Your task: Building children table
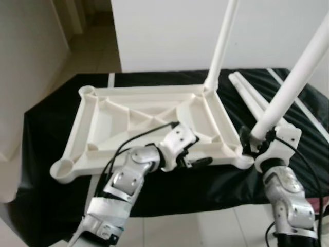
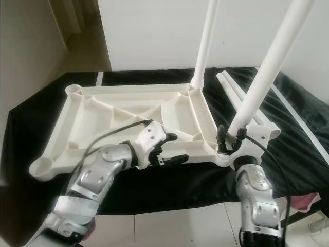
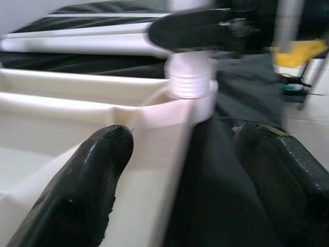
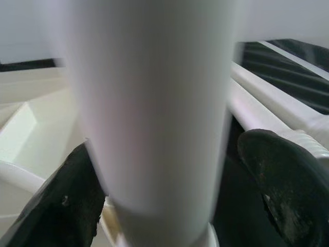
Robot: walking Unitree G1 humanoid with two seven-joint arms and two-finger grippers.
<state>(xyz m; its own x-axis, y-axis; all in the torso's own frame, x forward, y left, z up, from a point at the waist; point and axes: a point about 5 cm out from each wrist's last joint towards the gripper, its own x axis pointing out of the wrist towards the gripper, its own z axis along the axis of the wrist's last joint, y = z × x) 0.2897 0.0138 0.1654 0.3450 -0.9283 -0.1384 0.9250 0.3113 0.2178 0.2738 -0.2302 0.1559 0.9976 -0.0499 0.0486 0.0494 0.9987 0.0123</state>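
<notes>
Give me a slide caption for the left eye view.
Right gripper seats a white leg into the upturned tabletop corner; left gripper hovers open around its near edge.

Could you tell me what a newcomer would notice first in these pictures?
An upside-down white tabletop lies on a black cloth, with one leg upright at its far right corner. The right pincer holds a second leg at the near right corner, while the left pincer straddles the near rim.

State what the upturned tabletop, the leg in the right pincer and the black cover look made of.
Tabletop: likely moulded plastic, cream, ribbed underside, slight sheen.
Leg: probably the same plastic, smooth white tube, threaded end.
Cover: seems thin fabric or sheet, black, creased.
</notes>
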